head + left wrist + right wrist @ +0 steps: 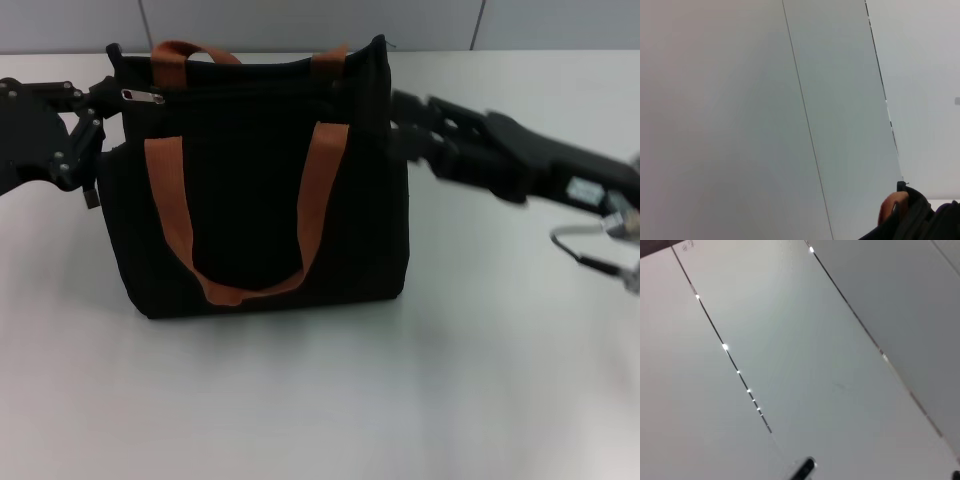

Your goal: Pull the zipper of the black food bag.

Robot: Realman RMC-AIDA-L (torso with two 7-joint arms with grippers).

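The black food bag (265, 185) stands upright mid-table (320, 400), one of its 2 orange-brown straps (310, 200) looping down the front face. The zipper (143, 96) pull, silver, sits at the top left corner of the bag. The left gripper (95, 125) is right there, just beside that corner; its fingers are closed. The right gripper (400, 125) is beside the bag's upper right edge, fingers hidden against the dark fabric. Behind everything, pale wall panels (790, 100). The right arm's silver cable loop (590, 245) hangs at the far right.
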